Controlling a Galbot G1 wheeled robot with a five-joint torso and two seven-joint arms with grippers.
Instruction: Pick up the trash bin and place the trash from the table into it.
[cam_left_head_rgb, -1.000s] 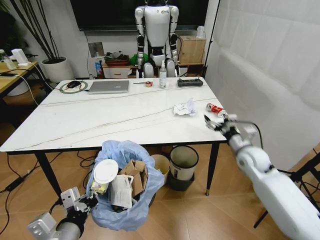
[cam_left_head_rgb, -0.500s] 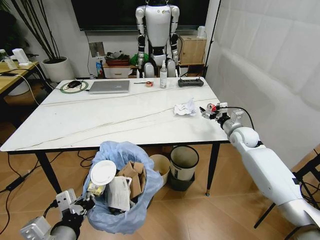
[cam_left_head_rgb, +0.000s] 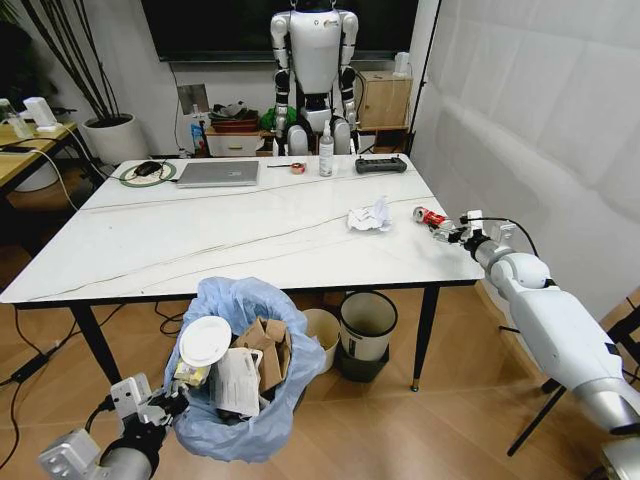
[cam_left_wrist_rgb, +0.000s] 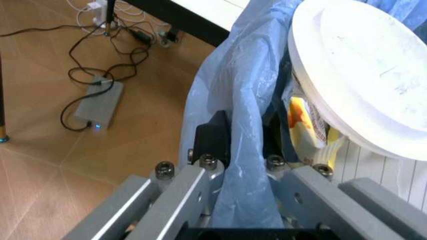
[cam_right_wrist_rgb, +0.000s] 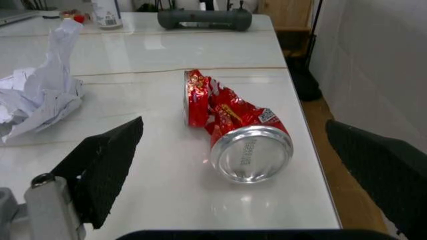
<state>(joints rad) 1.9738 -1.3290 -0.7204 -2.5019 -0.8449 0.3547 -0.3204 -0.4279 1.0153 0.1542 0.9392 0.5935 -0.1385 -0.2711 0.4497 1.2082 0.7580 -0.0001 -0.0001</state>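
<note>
Jaws spread wide of right gripper (cam_right_wrist_rgb: 233, 165) flank crushed can (cam_right_wrist_rgb: 230, 132).

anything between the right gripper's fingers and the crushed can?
Nothing. In the right wrist view the open right gripper faces the crushed red can across bare marble table; the crumpled tissue sits off to one side.

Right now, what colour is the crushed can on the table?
Red with a silver base, clearest in the right wrist view: crushed can.
</note>
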